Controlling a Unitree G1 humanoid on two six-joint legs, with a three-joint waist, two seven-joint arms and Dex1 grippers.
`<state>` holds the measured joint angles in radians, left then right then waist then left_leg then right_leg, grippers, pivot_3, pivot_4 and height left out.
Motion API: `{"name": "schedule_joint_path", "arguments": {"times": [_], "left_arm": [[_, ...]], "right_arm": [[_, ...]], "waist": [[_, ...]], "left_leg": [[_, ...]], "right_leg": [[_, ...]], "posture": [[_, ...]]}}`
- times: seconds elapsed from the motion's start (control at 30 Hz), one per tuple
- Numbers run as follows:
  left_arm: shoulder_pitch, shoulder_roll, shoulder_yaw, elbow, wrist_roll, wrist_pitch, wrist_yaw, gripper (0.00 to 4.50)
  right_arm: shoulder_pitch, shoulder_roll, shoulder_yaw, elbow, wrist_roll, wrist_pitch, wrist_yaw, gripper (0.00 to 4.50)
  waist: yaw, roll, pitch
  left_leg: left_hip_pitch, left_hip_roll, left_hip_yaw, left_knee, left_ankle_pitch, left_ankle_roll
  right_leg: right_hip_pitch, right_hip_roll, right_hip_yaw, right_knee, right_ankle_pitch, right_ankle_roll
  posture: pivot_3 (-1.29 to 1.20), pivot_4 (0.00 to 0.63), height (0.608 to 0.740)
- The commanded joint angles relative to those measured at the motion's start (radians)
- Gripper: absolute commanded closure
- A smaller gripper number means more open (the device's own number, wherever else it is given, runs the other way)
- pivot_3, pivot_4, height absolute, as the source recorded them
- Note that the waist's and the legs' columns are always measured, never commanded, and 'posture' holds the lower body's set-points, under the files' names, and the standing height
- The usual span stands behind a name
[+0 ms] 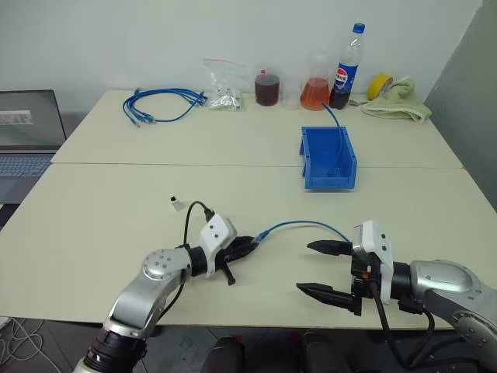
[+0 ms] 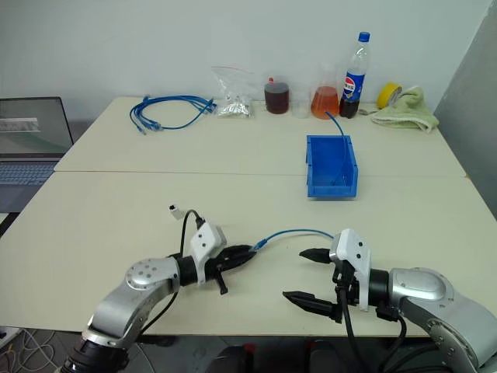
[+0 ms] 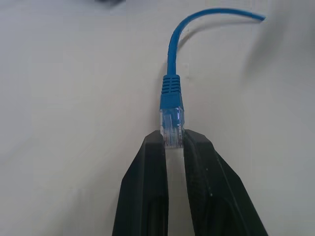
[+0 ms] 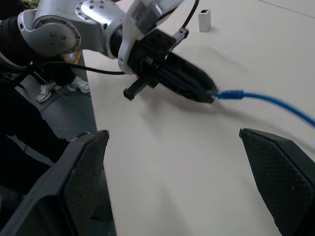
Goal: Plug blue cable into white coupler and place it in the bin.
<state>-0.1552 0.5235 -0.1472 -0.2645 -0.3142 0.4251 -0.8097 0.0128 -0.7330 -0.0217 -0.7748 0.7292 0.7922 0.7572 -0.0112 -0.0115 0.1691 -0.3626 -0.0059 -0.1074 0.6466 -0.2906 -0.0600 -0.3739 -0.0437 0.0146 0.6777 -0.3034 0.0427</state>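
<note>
Left gripper (image 1: 250, 242) reaching forward-right, pinching thin blue cable's (image 1: 299, 225) clear plastic plug; right gripper (image 1: 319, 270) pointing left, fingers spread wide.

light: bright, even, diffuse | shadows: soft, faint on table (image 1: 116, 194) | blur: slight in wrist views

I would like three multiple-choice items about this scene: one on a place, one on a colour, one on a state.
1. Where is the white coupler?
A. in the bin
B. on the table, beyond the left gripper
C. in the right gripper

2. What colour is the bin?
A. blue
B. red
C. green

3. How is the left gripper?
A. wide open
B. shut on the blue cable's plug
C. shut on the coupler

Answers: 1 B, the coupler lies alone on the table; 2 A, its walls are blue; 3 B, its fingers pinch the clear plug of the blue cable.
</note>
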Motion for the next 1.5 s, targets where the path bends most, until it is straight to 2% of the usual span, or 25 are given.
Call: {"name": "schedule_joint_path", "arguments": {"times": [0.03, 0.17, 0.37, 0.67, 1.2, 1.5], "left_arm": [[-0.023, 0.005, 0.044, -0.056, -0.095, 0.028, -0.054, 4.30], [-0.053, 0.034, 0.070, -0.114, -0.176, 0.079, -0.104, 4.30], [-0.090, 0.059, 0.094, -0.153, -0.293, 0.197, -0.125, 4.30], [-0.081, 0.087, 0.097, -0.169, -0.337, 0.229, -0.139, 4.30], [-0.068, 0.114, 0.105, -0.156, -0.368, 0.219, -0.171, 4.30], [-0.067, 0.113, 0.098, -0.166, -0.368, 0.216, -0.171, 4.30]], "right_arm": [[0.011, 0.041, 0.023, 0.017, -0.034, -0.066, -0.022, 0.00], [0.019, 0.147, 0.066, 0.092, -0.059, -0.120, -0.064, 0.00], [-0.013, 0.215, 0.032, 0.184, 0.058, -0.069, -0.049, 0.00], [-0.098, 0.263, 0.029, 0.214, 0.144, -0.040, -0.067, 0.00], [-0.212, 0.327, 0.093, 0.298, 0.147, -0.016, -0.055, 0.00], [-0.222, 0.323, 0.093, 0.308, 0.159, 0.006, -0.039, 1.76]], "waist": [[-0.001, 0.000, 0.000], [-0.010, -0.001, 0.001], [-0.017, -0.002, 0.002], [-0.018, -0.002, 0.002], [-0.019, -0.002, 0.002], [-0.018, -0.001, 0.002]], "left_leg": [[0.000, 0.000, 0.000, 0.000, 0.000, 0.000], [0.000, 0.000, 0.000, 0.000, 0.000, 0.000], [0.000, 0.000, 0.000, 0.000, 0.000, 0.000], [0.000, 0.001, 0.000, 0.000, 0.000, 0.000], [0.000, 0.001, 0.000, -0.001, 0.000, 0.000], [-0.001, 0.001, 0.000, -0.001, 0.000, 0.000]], "right_leg": [[0.000, 0.000, 0.000, 0.000, 0.000, 0.000], [0.000, 0.000, 0.000, -0.001, 0.000, 0.000], [0.000, 0.000, 0.001, 0.000, 0.000, 0.000], [-0.001, 0.001, 0.001, 0.000, 0.000, 0.000], [-0.002, 0.001, 0.001, 0.000, 0.000, 0.000], [-0.002, 0.001, 0.002, 0.000, 0.000, 0.000]], "posture": [[0.00, 0.150, 0.740], [0.00, 0.150, 0.740], [0.00, 0.150, 0.740], [0.00, 0.150, 0.740], [0.00, 0.150, 0.740], [0.00, 0.150, 0.740]]}}
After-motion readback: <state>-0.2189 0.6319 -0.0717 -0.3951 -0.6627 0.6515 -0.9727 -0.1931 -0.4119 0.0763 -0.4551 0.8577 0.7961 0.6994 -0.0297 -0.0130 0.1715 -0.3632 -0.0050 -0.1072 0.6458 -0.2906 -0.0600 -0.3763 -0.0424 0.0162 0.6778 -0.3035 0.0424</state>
